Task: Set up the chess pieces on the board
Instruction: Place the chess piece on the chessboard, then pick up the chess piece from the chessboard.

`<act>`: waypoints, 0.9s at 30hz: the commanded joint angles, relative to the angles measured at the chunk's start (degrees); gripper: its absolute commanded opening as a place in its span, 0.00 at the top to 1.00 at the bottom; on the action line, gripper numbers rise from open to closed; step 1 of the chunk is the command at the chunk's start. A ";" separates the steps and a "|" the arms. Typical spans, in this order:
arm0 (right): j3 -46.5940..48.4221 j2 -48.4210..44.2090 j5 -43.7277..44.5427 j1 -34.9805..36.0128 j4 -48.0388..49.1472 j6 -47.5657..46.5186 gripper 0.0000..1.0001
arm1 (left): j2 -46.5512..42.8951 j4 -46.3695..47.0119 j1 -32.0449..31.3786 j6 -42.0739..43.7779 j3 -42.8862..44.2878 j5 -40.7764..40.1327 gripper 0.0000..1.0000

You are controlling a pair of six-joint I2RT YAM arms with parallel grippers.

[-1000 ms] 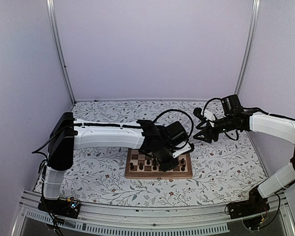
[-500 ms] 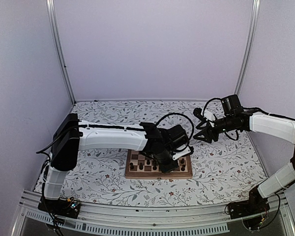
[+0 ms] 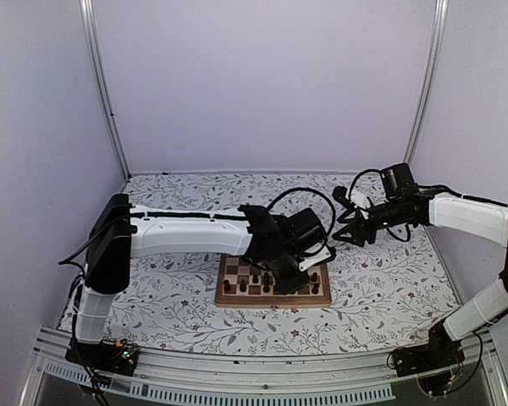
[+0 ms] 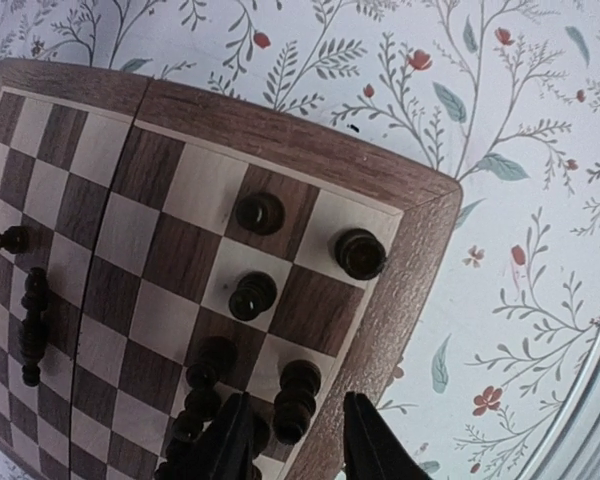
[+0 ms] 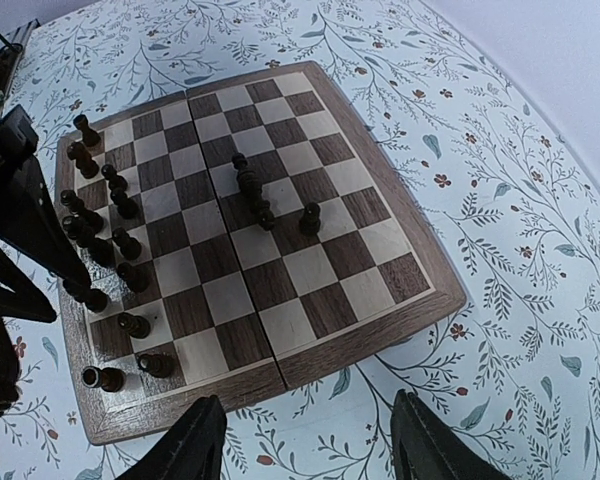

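Observation:
The wooden board (image 3: 237, 299) lies in the middle of the floral table; it also shows in the left wrist view (image 4: 280, 122) and the right wrist view (image 5: 380, 340). Several dark chess pieces (image 5: 110, 190) stand in two rows along one end, and one stands and another lies on its side mid-board (image 5: 255, 195). My left gripper (image 4: 300, 445) is open low over the board's corner, its jaws either side of one upright piece (image 4: 295, 398) without closing on it. Other pieces (image 4: 260, 212) stand just ahead. My right gripper (image 5: 305, 445) is open and empty, raised off the board's far right side (image 3: 349, 230).
The floral table cover (image 3: 178, 194) runs all round the board. Lilac walls and metal posts (image 3: 102, 85) close off the back and sides. The left arm (image 3: 186, 233) stretches across above the board's left half.
My left gripper has opened slightly over the board's right end. The right arm has not moved.

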 commanded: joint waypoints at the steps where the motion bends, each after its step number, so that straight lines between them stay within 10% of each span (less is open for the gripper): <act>1: -0.12 0.82 0.01 0.03 -0.64 0.07 0.40 | -6.09 0.01 -0.49 -0.12 3.02 3.03 0.67; 27: 28.33 26.00 7.67 11.38 -15.70 4.13 0.53 | -29.96 32.34 24.78 -13.43 -30.47 0.78 0.66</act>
